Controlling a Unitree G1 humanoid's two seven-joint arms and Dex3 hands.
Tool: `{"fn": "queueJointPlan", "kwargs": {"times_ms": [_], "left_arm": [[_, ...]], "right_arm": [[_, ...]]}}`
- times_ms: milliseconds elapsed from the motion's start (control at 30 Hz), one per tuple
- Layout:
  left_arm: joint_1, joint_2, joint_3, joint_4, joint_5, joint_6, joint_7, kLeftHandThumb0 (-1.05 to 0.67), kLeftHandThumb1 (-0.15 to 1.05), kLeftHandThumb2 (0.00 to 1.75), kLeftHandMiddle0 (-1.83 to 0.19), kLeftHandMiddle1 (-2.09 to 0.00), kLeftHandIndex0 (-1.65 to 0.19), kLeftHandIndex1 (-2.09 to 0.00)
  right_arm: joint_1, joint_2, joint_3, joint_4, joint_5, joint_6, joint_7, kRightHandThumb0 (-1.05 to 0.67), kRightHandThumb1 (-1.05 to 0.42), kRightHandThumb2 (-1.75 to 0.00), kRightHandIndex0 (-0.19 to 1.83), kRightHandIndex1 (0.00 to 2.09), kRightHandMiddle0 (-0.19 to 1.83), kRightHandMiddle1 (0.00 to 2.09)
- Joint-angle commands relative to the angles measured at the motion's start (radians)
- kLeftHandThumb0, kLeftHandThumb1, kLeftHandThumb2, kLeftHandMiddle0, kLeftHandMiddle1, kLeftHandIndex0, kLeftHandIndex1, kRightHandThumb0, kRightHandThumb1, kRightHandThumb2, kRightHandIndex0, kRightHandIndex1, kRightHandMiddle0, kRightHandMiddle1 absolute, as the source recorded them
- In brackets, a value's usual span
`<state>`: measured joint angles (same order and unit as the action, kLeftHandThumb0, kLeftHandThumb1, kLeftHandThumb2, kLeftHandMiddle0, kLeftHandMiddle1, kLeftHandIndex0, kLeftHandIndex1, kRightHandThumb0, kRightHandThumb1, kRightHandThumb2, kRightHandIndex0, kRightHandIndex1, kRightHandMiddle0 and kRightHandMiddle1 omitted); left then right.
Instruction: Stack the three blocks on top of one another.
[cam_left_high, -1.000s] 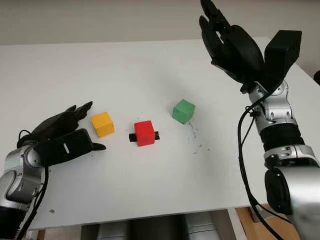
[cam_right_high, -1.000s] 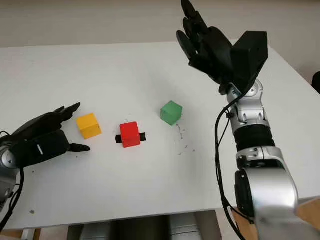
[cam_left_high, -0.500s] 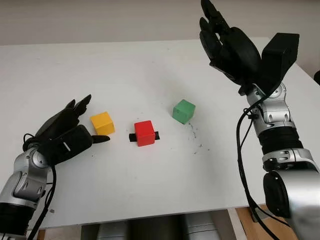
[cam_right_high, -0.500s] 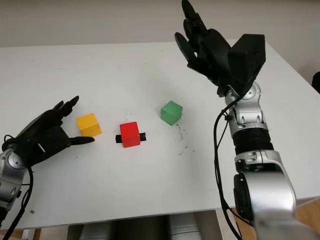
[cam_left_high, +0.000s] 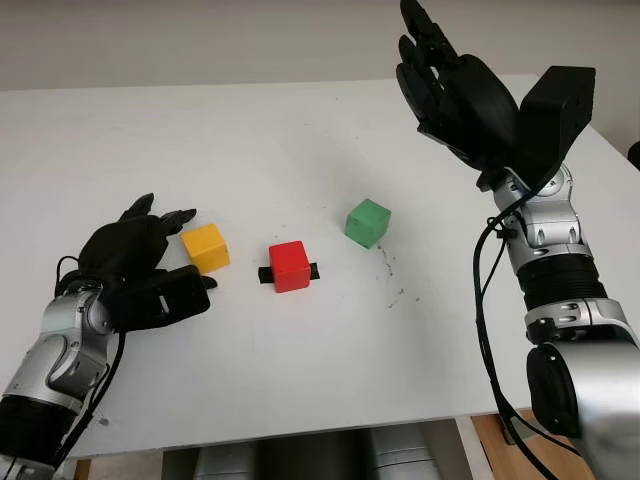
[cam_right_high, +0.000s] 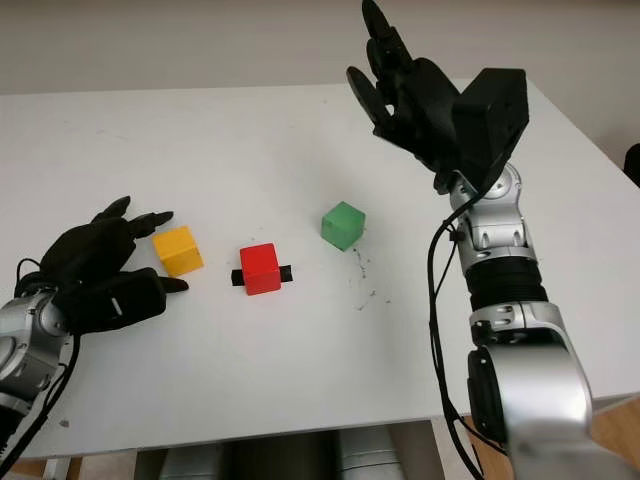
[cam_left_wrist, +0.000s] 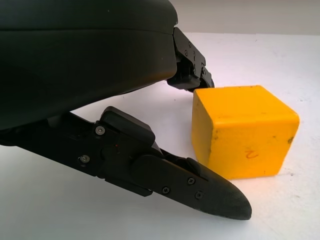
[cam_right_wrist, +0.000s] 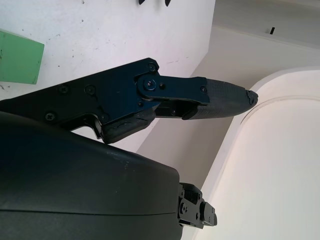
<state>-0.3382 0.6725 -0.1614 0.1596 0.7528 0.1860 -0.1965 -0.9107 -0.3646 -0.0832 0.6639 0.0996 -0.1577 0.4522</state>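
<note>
Fingers (cam_left_wrist: 200, 187) of the left hand (cam_left_high: 135, 265) flanked the yellow wooden cube (cam_left_high: 205, 247) without gripping; the right hand (cam_left_high: 460, 95) hung raised, holding nothing.

Yellow block (cam_left_high: 205, 247), red block (cam_left_high: 290, 266), green block (cam_left_high: 367, 222) apart, unstacked.

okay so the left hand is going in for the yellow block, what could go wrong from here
1. The left hand is open around the yellow wooden cube, fingers on both sides, not yet gripping; an uneven close could push the cube away.
2. The red cube sits on a small black piece, so anything stacked there may sit unsteady.
3. The right hand is open, raised beyond the green cube, too far to steady a slip.
</note>
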Motion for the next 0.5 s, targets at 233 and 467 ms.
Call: {"fn": "queueJointPlan", "kwargs": {"times_ms": [233, 467], "left_arm": [[-0.055, 0.027, -0.027, 0.012, 0.012, -0.012, -0.044, -0.91, 1.05, 0.1, -0.06, -0.07, -0.44, -0.23], [-0.075, 0.033, -0.034, 0.009, 0.018, 0.001, -0.088, -0.92, 1.05, 0.2, -0.08, -0.06, -0.45, -0.26]], "right_arm": [[0.018, 0.003, 0.002, -0.047, -0.016, 0.011, -0.021, -0.75, -1.05, -0.45, -0.19, 0.0, -0.15, 0.05], [0.03, 0.002, 0.008, -0.068, -0.024, 0.014, -0.029, -0.74, -1.05, -0.44, -0.19, 0.0, -0.15, 0.05]]}}
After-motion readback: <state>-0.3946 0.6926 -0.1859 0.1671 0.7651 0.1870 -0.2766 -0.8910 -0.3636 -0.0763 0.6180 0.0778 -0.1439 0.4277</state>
